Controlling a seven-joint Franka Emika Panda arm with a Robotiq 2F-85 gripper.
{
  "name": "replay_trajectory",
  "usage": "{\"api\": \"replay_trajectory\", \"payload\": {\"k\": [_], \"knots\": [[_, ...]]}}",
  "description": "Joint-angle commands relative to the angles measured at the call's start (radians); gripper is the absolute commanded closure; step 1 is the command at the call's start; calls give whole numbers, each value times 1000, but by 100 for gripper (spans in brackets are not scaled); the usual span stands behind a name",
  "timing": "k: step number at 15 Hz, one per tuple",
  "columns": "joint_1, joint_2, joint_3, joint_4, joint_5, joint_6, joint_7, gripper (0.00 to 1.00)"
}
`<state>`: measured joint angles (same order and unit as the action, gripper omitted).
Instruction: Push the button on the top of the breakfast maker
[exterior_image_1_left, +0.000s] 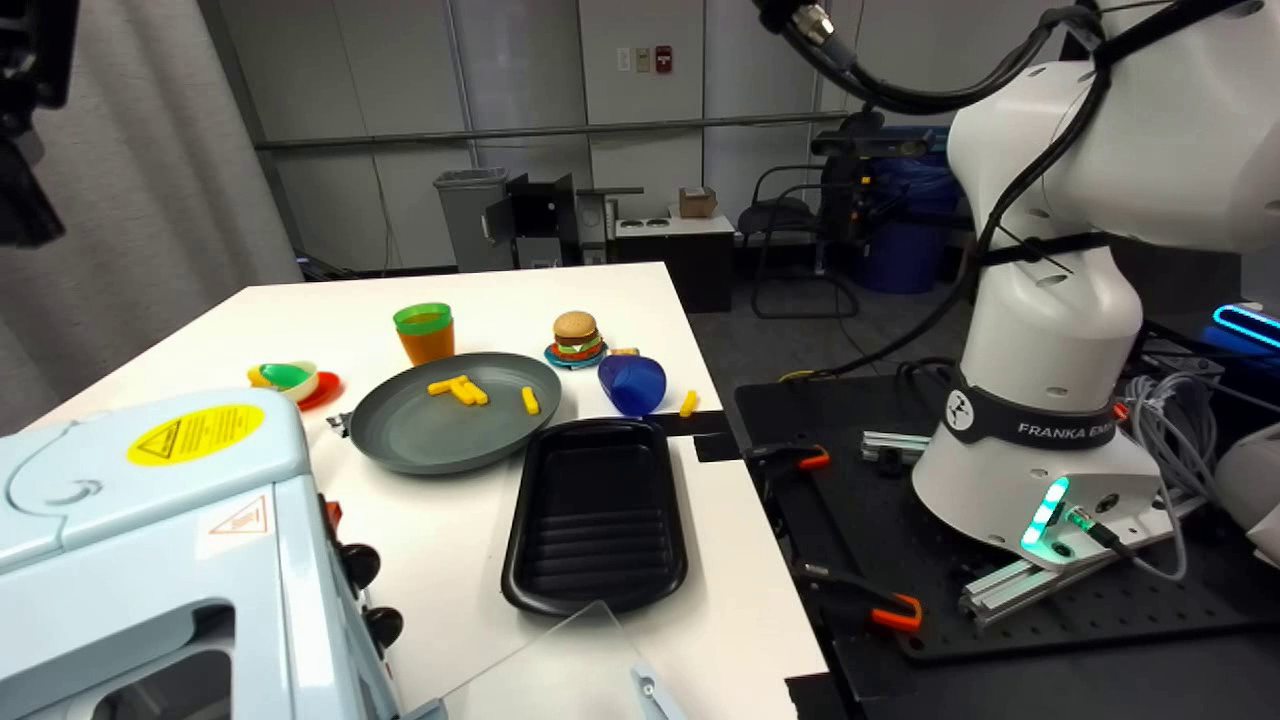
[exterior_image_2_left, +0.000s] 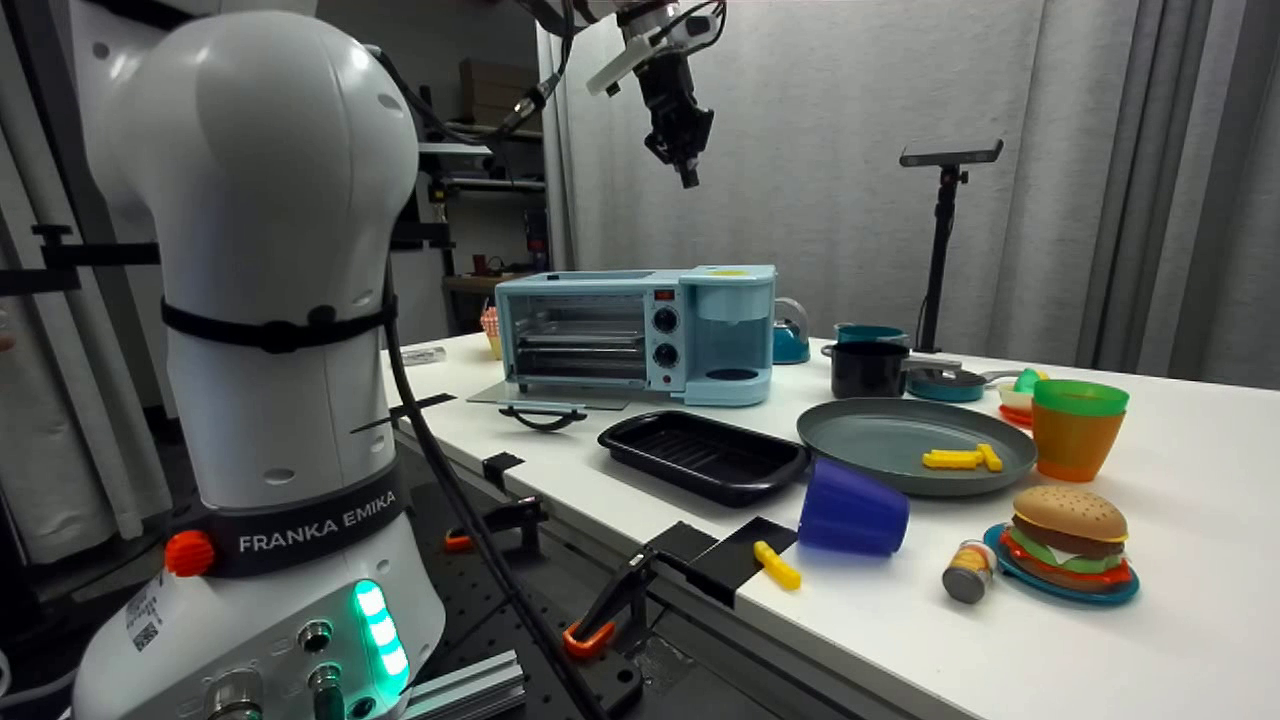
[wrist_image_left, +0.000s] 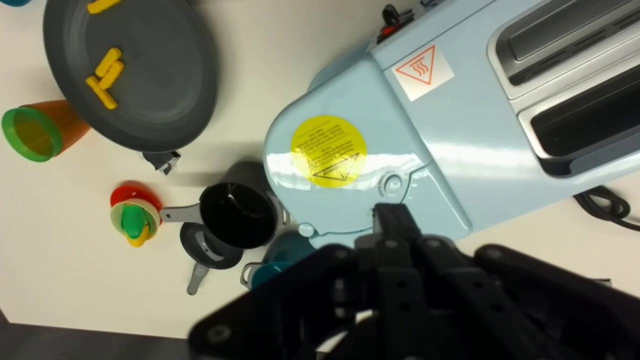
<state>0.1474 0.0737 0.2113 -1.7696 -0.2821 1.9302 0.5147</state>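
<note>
Below the claw (exterior_image_2_left: 689, 180) — pressed together, holding nothing — sits the breakfast maker (exterior_image_2_left: 640, 335), a clear gap between. Approach looks mostly done; lining up, lowering onto the button (wrist_image_left: 393, 185) and pushing seemingly remain.

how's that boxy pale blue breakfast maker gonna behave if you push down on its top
The boxy pale blue plastic-looking breakfast maker will probably resist tipping, being wider than tall. The top could be slippery, judging by its glossy reflections. It should feel stiff too, given its crisp, unbent shape.
</note>
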Motion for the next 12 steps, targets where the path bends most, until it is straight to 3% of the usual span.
{"api": "replay_trajectory", "payload": {"k": [1,12], "knots": [[28,28,-18,25,9,5,8,100],[39,126,-35,118,42,-9,-8,100]]}}
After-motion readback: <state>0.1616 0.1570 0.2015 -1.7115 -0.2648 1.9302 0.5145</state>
